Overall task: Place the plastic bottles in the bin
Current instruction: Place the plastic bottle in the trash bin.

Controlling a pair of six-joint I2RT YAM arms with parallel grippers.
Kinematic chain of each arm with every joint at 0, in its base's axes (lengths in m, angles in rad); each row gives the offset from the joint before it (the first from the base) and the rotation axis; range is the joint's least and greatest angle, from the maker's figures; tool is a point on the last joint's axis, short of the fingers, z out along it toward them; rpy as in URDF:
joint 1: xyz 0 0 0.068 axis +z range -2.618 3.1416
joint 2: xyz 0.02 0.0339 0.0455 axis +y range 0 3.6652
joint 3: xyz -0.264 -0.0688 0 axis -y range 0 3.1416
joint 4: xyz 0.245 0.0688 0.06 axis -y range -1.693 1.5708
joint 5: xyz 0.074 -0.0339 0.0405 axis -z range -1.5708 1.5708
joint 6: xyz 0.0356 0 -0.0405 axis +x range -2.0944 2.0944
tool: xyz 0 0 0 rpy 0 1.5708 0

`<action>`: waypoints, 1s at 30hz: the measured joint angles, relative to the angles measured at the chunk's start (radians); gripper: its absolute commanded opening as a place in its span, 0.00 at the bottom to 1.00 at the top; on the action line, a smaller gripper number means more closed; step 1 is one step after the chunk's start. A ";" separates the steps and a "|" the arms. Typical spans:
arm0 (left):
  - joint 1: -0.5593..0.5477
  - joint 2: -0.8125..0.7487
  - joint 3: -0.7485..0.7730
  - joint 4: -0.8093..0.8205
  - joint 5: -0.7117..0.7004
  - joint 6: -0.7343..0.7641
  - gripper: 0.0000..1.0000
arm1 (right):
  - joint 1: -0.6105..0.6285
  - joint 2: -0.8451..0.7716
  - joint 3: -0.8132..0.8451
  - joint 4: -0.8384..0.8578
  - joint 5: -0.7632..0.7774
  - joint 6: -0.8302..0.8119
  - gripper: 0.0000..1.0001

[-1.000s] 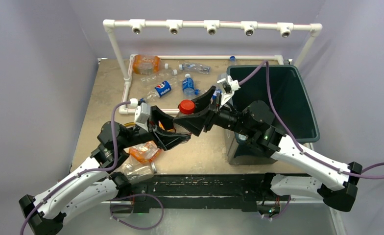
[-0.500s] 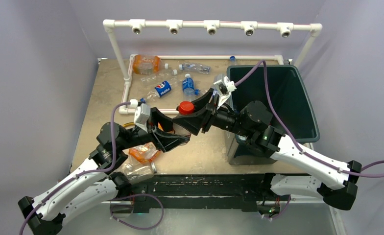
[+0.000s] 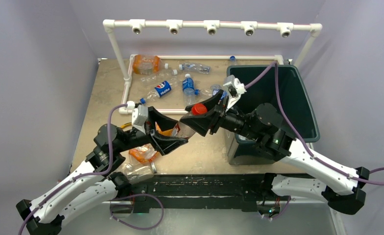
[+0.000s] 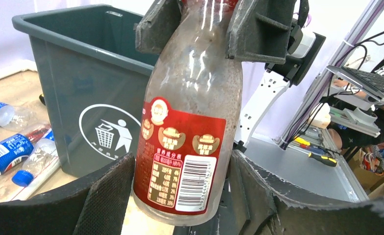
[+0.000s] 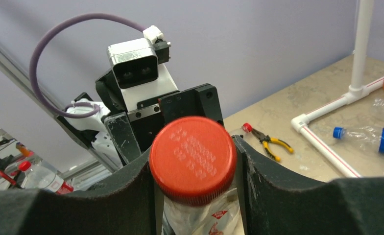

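Handover beside bin: R gripper is clamping red-capped bottle at its neck; L gripper grip unclear. Next: swing over bin.

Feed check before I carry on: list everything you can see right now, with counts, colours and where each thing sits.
held bottle: one, clear with red label and red cap, in mid-air, centre of scene
far bottles: about eight, clear, blue-labelled, one orange, far end of table
near bottles: at least three, orange and clear, near-left of table
bin: one, dark green, right side of table
pipe frame: one, white, back of table
pliers: one, yellow-handled, on table
table: one, tan
left gripper: black, jaws apart around the bottle's base
right gripper: black, clamped on the bottle's top end
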 measured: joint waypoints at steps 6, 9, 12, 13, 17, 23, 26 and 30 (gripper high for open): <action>0.000 0.019 0.009 0.024 0.004 -0.004 0.74 | 0.000 -0.029 -0.005 -0.006 0.003 -0.003 0.00; 0.000 0.025 0.009 0.024 0.003 -0.010 0.75 | -0.001 -0.042 -0.024 0.005 0.010 0.005 0.00; 0.000 0.026 0.009 0.033 0.005 -0.013 0.69 | -0.001 -0.053 -0.040 0.022 0.015 0.019 0.00; 0.000 0.029 0.009 0.040 0.006 -0.017 0.66 | -0.001 -0.053 -0.040 0.029 0.014 0.024 0.00; -0.003 0.031 0.009 0.068 0.024 -0.022 0.55 | -0.003 -0.052 -0.040 0.045 0.014 0.037 0.00; -0.003 0.034 0.009 0.075 0.025 -0.020 0.75 | -0.003 -0.057 -0.040 0.044 0.020 0.040 0.00; -0.003 0.022 0.009 0.063 0.001 -0.018 0.82 | -0.001 -0.069 -0.039 0.031 0.033 0.033 0.00; -0.003 -0.019 0.009 -0.002 -0.069 0.007 0.85 | 0.000 -0.089 -0.004 -0.039 0.071 -0.001 0.00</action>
